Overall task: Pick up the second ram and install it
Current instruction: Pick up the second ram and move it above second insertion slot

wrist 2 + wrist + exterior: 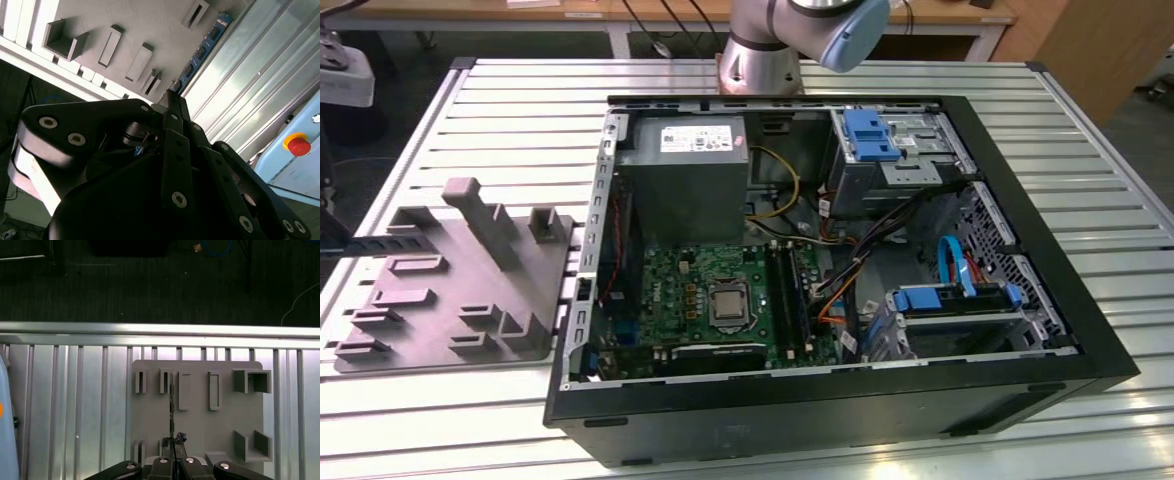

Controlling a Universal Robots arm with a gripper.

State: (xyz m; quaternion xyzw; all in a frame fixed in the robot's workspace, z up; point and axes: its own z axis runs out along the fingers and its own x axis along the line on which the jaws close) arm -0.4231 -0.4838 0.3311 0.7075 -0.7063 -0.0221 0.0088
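The long, narrow blue circuit-board stick with black chips stands on edge, held by the gripper above the grey slotted holder, nine o'clock of the black case.

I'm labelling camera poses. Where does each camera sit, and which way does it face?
Exterior view: off the arm, looking down on the computer case and fixture; arm base shows.
First wrist view: on the arm, looking down past the end effector at the fixture.
Second wrist view: on the arm, along the end effector toward the second ram.
All show the fixture.

Slatted metal table: grey fixture plate sits at 9 o'clock, open PC case from center toward 3.
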